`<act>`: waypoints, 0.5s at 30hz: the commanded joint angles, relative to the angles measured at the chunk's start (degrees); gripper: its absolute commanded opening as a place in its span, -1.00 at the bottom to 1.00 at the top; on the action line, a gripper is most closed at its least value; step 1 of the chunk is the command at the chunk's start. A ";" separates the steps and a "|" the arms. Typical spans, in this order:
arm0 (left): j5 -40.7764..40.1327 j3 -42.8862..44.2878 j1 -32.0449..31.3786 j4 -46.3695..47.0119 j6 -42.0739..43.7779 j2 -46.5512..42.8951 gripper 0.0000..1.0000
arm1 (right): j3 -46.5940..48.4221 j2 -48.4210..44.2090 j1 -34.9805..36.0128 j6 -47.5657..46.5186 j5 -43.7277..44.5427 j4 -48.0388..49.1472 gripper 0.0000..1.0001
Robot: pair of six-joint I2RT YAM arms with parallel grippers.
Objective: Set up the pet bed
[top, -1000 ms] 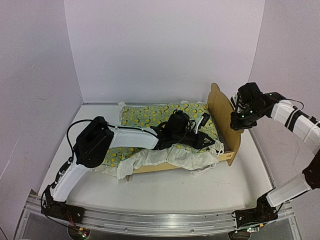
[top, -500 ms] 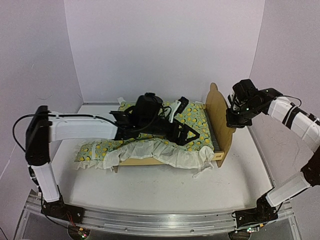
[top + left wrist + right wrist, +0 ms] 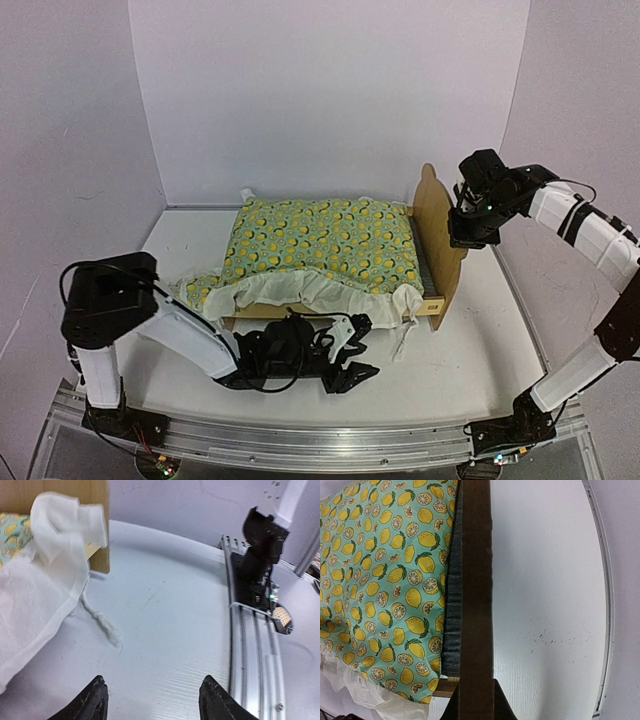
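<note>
The pet bed (image 3: 437,225) stands in the middle of the table, its plywood headboard at the right. A lemon-print quilt (image 3: 320,240) with a white ruffle (image 3: 330,295) lies spread over it. My right gripper (image 3: 459,236) is shut on the headboard's top edge, which runs dark between the jaws in the right wrist view (image 3: 476,580). Beside it show the dark grey base (image 3: 452,610) and the quilt (image 3: 385,575). My left gripper (image 3: 355,350) hovers low over the table in front of the bed, open with nothing between its fingers (image 3: 95,697).
In the left wrist view, the bed's wooden corner (image 3: 97,525), the hanging ruffle (image 3: 45,580) and a loose string (image 3: 100,622) are at the left. The metal rail (image 3: 255,645) and the right arm's base (image 3: 257,565) are at the right. Purple walls enclose the table.
My left arm has let go of the quilt and swung from over the bed down over the table in front. The quilt now lies flat, and the bed has shifted left.
</note>
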 commanded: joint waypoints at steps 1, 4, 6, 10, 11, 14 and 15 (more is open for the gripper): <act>-11.76 5.53 0.43 21.60 1.50 10.04 0.14 | 6.37 -3.07 -0.46 8.30 -3.06 10.65 -1.00; -18.25 9.31 0.06 27.20 3.00 18.49 0.09 | 7.13 -3.17 -0.33 8.96 -3.43 10.42 -1.00; -20.75 13.00 0.25 29.13 3.19 22.77 0.06 | 8.37 -3.17 -0.35 8.95 -3.58 9.69 -1.00; -26.19 20.20 0.24 29.18 3.93 30.07 -0.11 | 9.69 -3.72 -0.27 9.30 -3.93 9.11 -1.00; -27.75 21.64 0.38 29.17 3.84 31.61 -0.11 | 9.93 -3.78 -0.22 9.49 -4.06 9.13 -1.00; -29.58 26.07 0.58 28.97 4.44 35.23 -0.21 | 10.72 -3.61 -0.08 9.53 -4.71 9.04 -1.00; -29.83 27.40 0.59 28.89 4.45 36.17 -0.21 | 10.81 -3.65 -0.07 9.51 -4.78 9.01 -1.00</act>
